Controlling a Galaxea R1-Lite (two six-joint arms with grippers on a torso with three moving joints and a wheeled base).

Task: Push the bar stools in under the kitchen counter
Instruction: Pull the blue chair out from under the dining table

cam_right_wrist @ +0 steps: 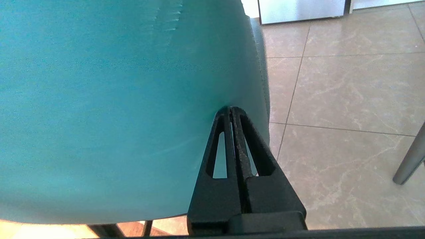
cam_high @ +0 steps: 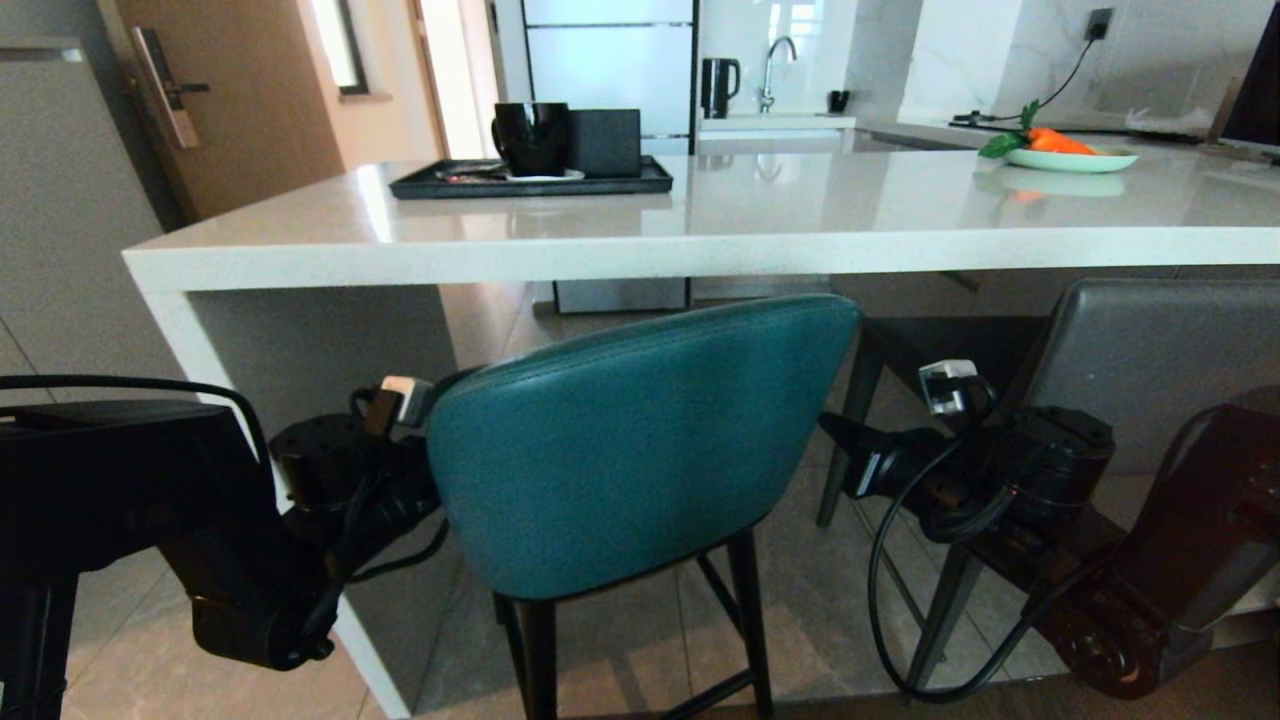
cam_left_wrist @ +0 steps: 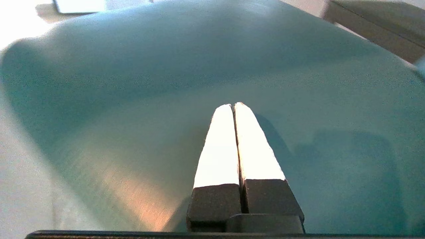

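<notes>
The teal bar stool (cam_high: 640, 450) stands in front of me, its curved back just below the thick edge of the white kitchen counter (cam_high: 700, 245). The dark grey bar stool (cam_high: 1150, 350) is to its right, partly under the counter. In the left wrist view my left gripper (cam_left_wrist: 232, 105) is shut, with its tips against the teal back (cam_left_wrist: 166, 83). The head view hides those fingers behind the back's left edge. My right gripper (cam_right_wrist: 231, 109) is also shut, pressing the teal back (cam_right_wrist: 116, 99) near its right edge (cam_high: 832, 428).
The counter's white side slab (cam_high: 300, 370) stands close to my left arm. A black tray (cam_high: 530, 182) with a mug and a box sits on the counter, and a plate with a carrot (cam_high: 1070, 157) at the right. A grey stool leg (cam_right_wrist: 410, 159) rises from the tile floor.
</notes>
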